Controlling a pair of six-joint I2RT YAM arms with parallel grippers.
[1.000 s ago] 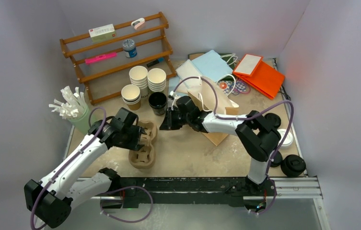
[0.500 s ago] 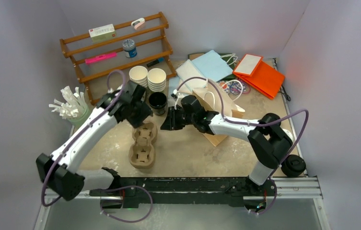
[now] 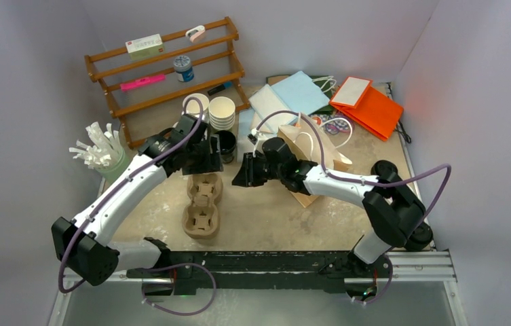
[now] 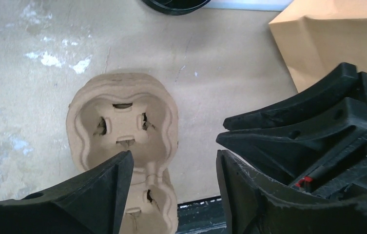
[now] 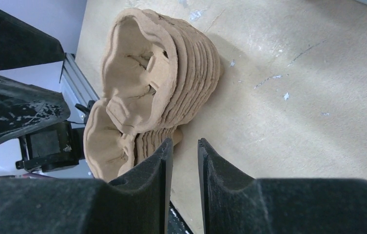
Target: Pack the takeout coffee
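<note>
Stacks of white paper cups (image 3: 222, 112) without lids stand in front of the wooden rack; my left arm covers part of them. My left gripper (image 3: 203, 163) (image 4: 171, 161) hangs open and empty over the far end of the stacked pulp cup trays (image 3: 201, 204) (image 4: 123, 122). My right gripper (image 3: 240, 175) (image 5: 185, 146) sits just right of those trays (image 5: 157, 83), low over the table. Its jaws are a narrow gap apart with only bare table between them. A kraft paper bag (image 3: 310, 156) (image 4: 337, 39) lies behind the right wrist.
An all-black cup (image 3: 226, 144) stands between the grippers and the cup stacks. Black lids (image 3: 383, 168) lie at the right edge. A green cup of white straws (image 3: 103, 156) is at the left. The wooden rack (image 3: 164, 75) is at the back, blue and orange bags (image 3: 368, 105) at the back right.
My left arm swung from the trays' left side up and right to their far end, and its jaws opened wider. The right gripper moved slightly; its elbow swung outward to the right.
</note>
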